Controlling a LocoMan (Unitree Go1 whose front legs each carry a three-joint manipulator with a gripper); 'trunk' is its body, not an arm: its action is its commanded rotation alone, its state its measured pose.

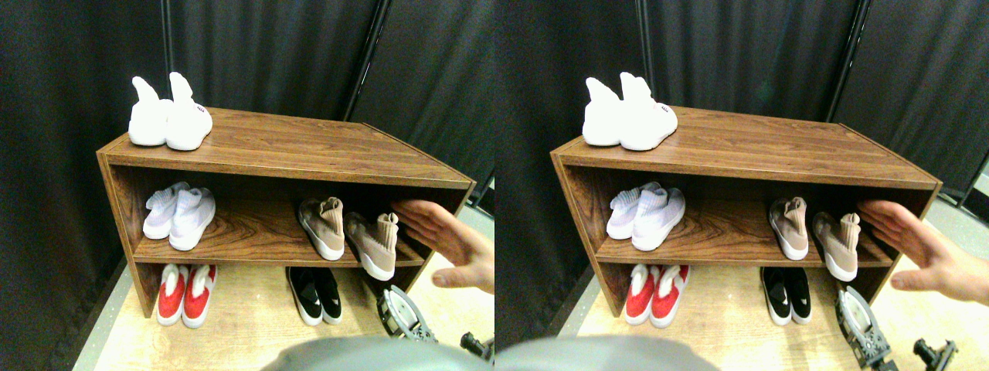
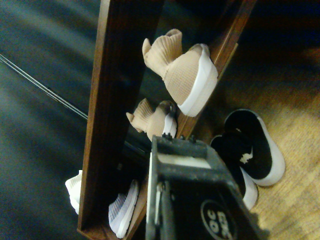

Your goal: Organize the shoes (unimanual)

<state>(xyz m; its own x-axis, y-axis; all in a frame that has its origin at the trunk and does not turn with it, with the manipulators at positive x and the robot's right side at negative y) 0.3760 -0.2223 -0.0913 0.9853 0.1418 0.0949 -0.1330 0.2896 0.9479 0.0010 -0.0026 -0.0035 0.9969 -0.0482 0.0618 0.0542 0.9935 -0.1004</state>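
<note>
Sitting on the middle shelf [image 1: 263, 249] of the wooden rack [image 1: 293, 151], right of centre, is the beige-tan pair: left tan shoe [image 1: 323, 226] lies roughly toe-out, right tan shoe [image 1: 374, 243] is skewed, its toe over the shelf's front edge. The two are close but not aligned, so not yet tidy. Black pair [image 1: 317, 294] is on the floor under the shelf, side by side, toes forward, looks neat. Wrist view shows the same: nearer tan shoe [image 2: 187, 75], farther tan shoe [image 2: 152, 120], black shoes [image 2: 250, 155] beside the rack's base.

A person's hand [image 1: 444, 236] reaches in from the right, open palm, fingertips just beside the right tan shoe's cuff; contact not clear. Right gripper [image 1: 402, 313] is in the air off the floor, below the shelf edge, near the black pair, well under the tan shoes. Jaws: cannot tell whether open or closed, only the dark jaw frame shows in the wrist view; nothing visibly held.

Other stuff: all-white pair [image 1: 166, 116] on the rack top at left, pale pair [image 1: 178, 216] on middle shelf left, red-and-white pair [image 1: 185, 292] on floor left.

Risks, as I judge: hand is in the workspace, so any move up now could hit it. The overhanging tan shoe could be knocked off the shelf by a clumsy approach from below. Gripper may clip the shelf edge rising, or nudge the black pair out of line.
</note>
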